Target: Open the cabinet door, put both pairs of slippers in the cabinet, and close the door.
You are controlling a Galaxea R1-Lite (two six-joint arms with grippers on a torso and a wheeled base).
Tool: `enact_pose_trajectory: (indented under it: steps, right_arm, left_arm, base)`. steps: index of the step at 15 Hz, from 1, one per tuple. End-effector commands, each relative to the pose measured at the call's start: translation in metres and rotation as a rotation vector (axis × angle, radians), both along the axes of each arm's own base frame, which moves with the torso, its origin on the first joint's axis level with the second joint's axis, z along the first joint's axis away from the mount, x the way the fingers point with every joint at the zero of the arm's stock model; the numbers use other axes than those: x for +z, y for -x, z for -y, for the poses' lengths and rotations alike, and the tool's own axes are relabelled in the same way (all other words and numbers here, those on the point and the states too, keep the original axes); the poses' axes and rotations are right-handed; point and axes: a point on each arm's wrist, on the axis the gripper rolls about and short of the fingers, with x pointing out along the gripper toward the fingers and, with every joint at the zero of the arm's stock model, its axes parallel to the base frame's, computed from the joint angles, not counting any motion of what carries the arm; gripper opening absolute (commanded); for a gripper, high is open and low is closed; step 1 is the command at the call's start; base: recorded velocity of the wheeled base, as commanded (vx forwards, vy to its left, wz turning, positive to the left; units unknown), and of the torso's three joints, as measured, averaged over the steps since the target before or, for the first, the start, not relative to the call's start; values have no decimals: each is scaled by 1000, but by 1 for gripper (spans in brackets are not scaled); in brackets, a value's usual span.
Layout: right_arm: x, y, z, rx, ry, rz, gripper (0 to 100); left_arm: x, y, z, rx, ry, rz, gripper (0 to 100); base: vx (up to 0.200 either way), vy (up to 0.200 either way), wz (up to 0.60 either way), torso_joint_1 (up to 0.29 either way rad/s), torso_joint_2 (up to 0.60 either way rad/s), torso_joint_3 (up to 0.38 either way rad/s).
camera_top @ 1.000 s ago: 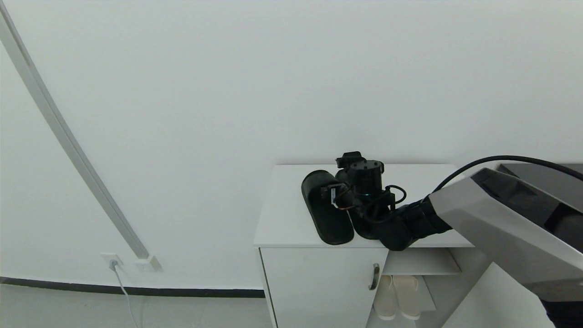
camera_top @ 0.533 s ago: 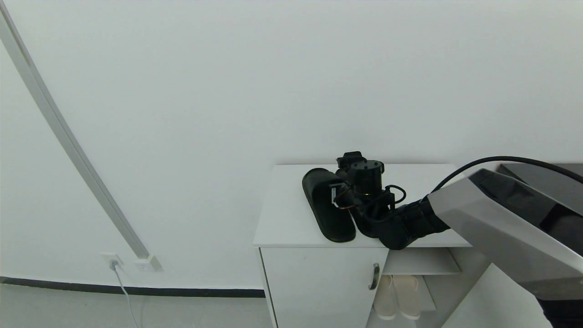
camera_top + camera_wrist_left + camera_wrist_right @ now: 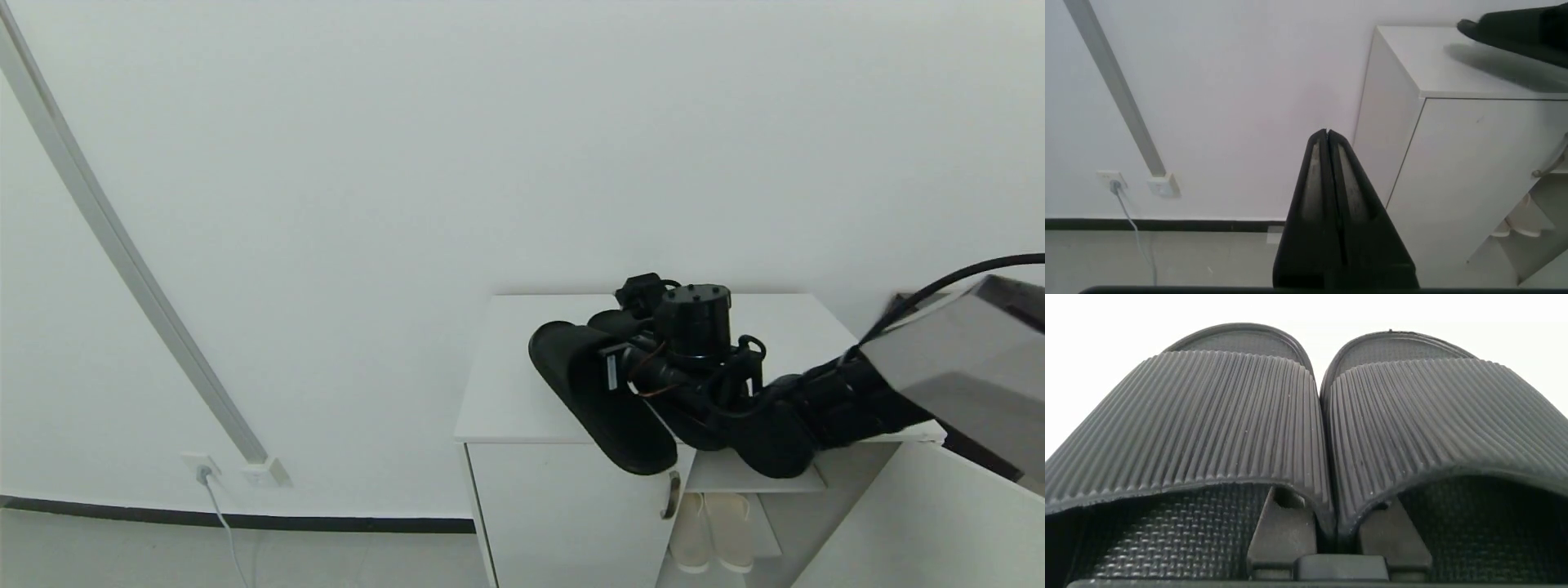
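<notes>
1. Right claw (image 3: 1333, 539) was clamped on the black slippers (image 3: 600, 400), with its fingers under both straps where they met.
2. The pair reached past the front edge of the cabinet (image 3: 522, 400) top, heels toward 5 o'clock.
3. Pale slippers (image 3: 718, 531) sat on an inside shelf, at 6 o'clock of that claw.
4. Left claw (image 3: 1327, 140) was pressed together, holding nothing.

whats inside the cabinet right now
A pair of white slippers stands on the lower shelf of the cabinet's open right side, under an upper shelf. The closed left door hides the rest.
</notes>
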Motion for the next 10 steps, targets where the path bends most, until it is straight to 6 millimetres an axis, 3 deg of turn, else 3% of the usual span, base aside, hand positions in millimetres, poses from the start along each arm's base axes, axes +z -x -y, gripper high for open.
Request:
enact_pose_trajectory:
  steps: [1, 3, 4, 5, 10]
  right_arm:
    - [33, 51, 34, 81, -10, 15, 0]
    - [33, 63, 43, 94, -5, 2, 0]
    - [35, 90, 60, 173, -11, -23, 0]
    - [34, 102, 66, 205, -9, -35, 0]
    - [28, 130, 60, 287, 6, -57, 0]
  left_arm:
    - [0, 0, 0, 0, 0, 0, 0]
    - [0, 0, 0, 0, 0, 0, 0]
    - [0, 0, 0, 6, 3, 0, 0]
    - [0, 0, 0, 6, 3, 0, 0]
    - [0, 0, 0, 8, 3, 0, 0]
  base:
    - [0, 0, 0, 0, 0, 0]
    - [0, 0, 0, 0, 0, 0]
    - [0, 0, 0, 0, 0, 0]
    - [0, 0, 0, 0, 0, 0]
    - [0, 0, 0, 0, 0, 0]
